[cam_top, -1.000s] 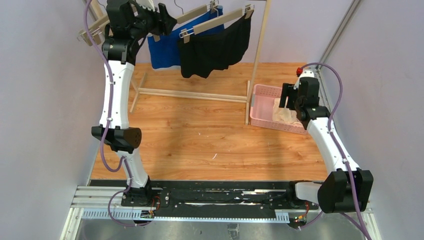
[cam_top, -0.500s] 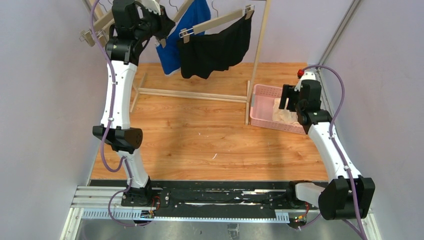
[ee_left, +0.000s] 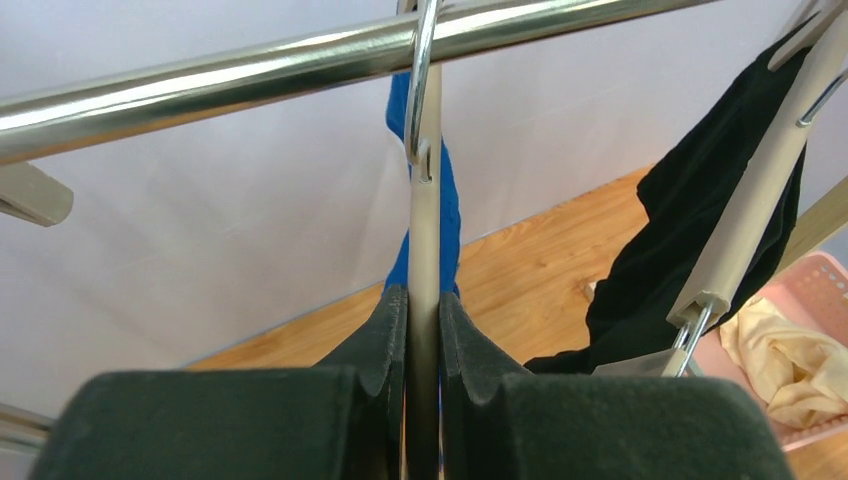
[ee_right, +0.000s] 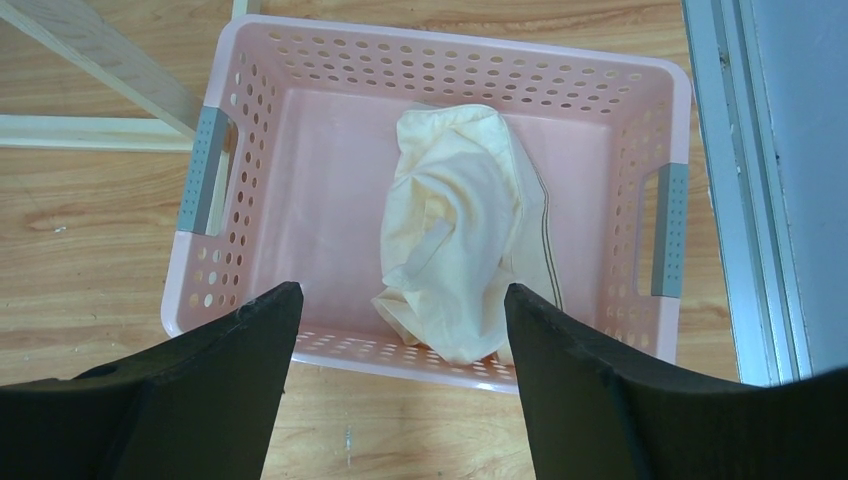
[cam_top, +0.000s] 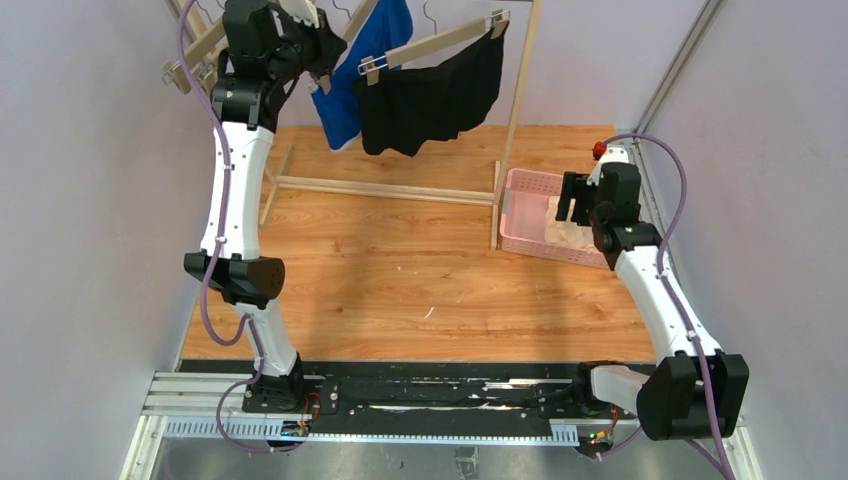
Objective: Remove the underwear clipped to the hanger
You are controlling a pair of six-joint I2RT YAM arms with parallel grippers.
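Note:
The blue underwear (cam_top: 362,75) hangs from a pale wooden hanger (ee_left: 424,235) that I see edge-on in the left wrist view, with blue cloth (ee_left: 447,205) behind it. My left gripper (cam_top: 330,45) (ee_left: 423,315) is shut on that hanger's bar, one pad on each side. The black underwear (cam_top: 430,95) (ee_left: 690,250) stays clipped to the neighbouring hanger (cam_top: 440,40) (ee_left: 750,200). The cream underwear (ee_right: 460,230) (cam_top: 568,232) lies crumpled in the pink basket (ee_right: 440,75). My right gripper (ee_right: 395,300) (cam_top: 572,205) hovers open above the basket's near rim, holding nothing.
A metal rail (ee_left: 250,70) carries the hangers on a wooden rack (cam_top: 385,190) with an upright post (cam_top: 518,110). An empty wooden hanger (cam_top: 190,60) hangs at the far left. The pink basket (cam_top: 530,215) stands at the table's right, by the wall.
My left gripper went from open to shut on the blue underwear's hanger, which has swung edge-on, so the blue cloth now hangs narrower. The right gripper drifted slightly over the basket.

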